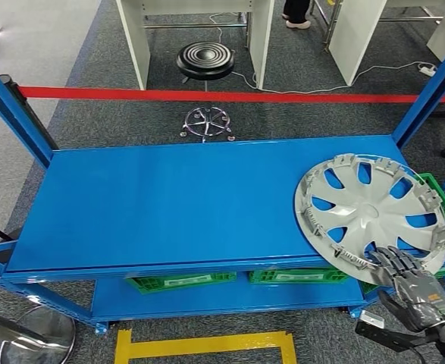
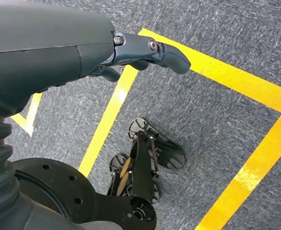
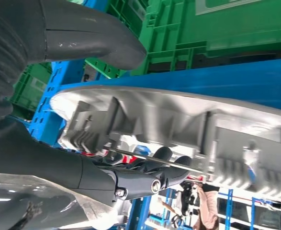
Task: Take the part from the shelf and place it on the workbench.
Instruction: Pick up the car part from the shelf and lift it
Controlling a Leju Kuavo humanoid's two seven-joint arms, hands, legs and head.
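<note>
Across the middle of the head view stretches the blue workbench (image 1: 168,205), a broad flat top on a blue frame, and that is the biggest thing in play here. Next in size, over at 3 o'clock on that top, sits the silver hubcap (image 1: 374,212), inner face up with its clips showing, its near edge jutting past the bench's front lip at about 5 o'clock. Below the top, green crates (image 1: 180,280) line the lower level. Then the right hand (image 1: 405,277), coming up at 5 o'clock: its dark fingers (image 1: 393,260) lie over the hubcap's near rim, and the right wrist view shows the thumb clear of the rim on one side and the fingers on the other, so it reads as an open hand at the edge. Smallest of all, the left hand (image 2: 146,52) hangs down over grey carpet and yellow floor tape, fingers loosely extended, nothing in it. So where are we? By my reading this is the placing step: the part looks largely down on the bench, with the hand already released. The next move calls for drawing the hand clear without dragging those clips.
</note>
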